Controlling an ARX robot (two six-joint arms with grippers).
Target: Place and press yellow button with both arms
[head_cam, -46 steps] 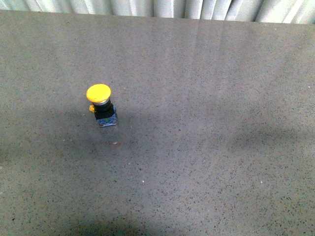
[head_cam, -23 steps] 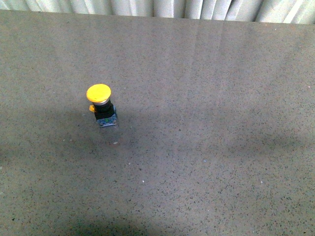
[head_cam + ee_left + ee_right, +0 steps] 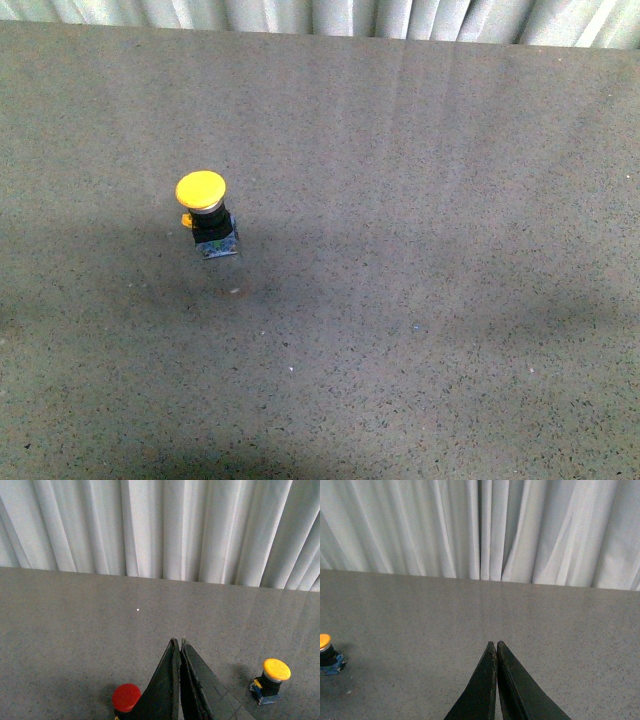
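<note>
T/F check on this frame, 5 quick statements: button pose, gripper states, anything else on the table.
1. The small mushroom-head push button with the round yellow cap stands upright on the grey speckled table. True.
2. The left gripper is clamped on the yellow button. False: its thin black fingers are shut on nothing, and the button stands apart from them in the left wrist view.
3. The right gripper is wide open. False: its fingers are pressed together, holding nothing.
4. A push button with a round red cap shows in the left wrist view. True.
5. Both arms show in the front view. False: neither arm is in it.
</note>
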